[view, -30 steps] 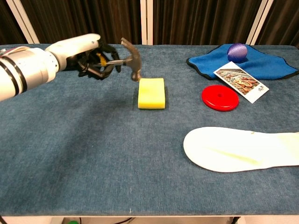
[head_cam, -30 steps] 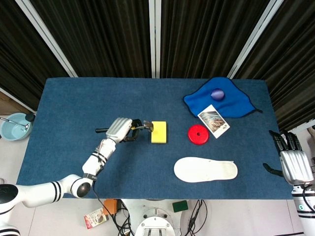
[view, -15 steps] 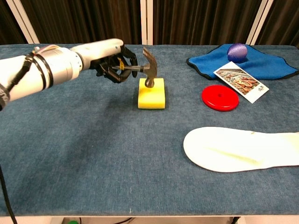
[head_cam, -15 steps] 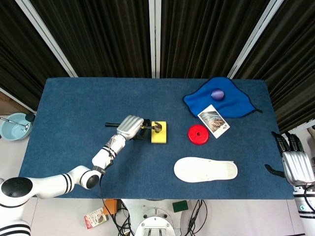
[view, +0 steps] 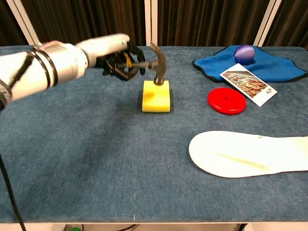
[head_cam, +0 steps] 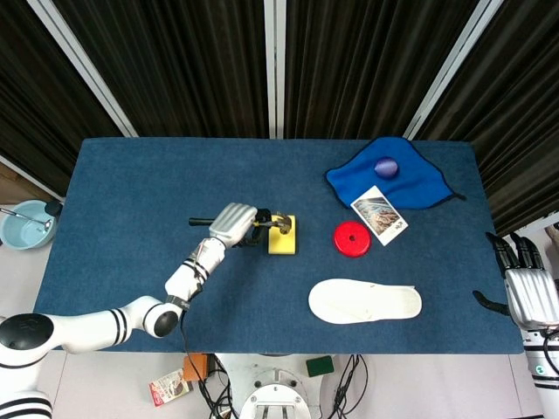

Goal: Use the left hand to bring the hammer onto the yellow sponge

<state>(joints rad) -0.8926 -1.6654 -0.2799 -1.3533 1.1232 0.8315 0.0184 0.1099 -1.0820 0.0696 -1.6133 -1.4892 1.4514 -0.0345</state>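
While the left hand (view: 120,60) is clamping the hammer (view: 156,65) by its handle, head raised above the yellow sponge (view: 156,96), it is needing, I judge, a gentle lowering of the handle before the fingers are spreading, lest it topple.

Since a second ago the left hand (view: 118,60) carries the hammer (view: 156,62) rightward from beside the yellow sponge (view: 156,96) until its head hovers above the sponge's top.
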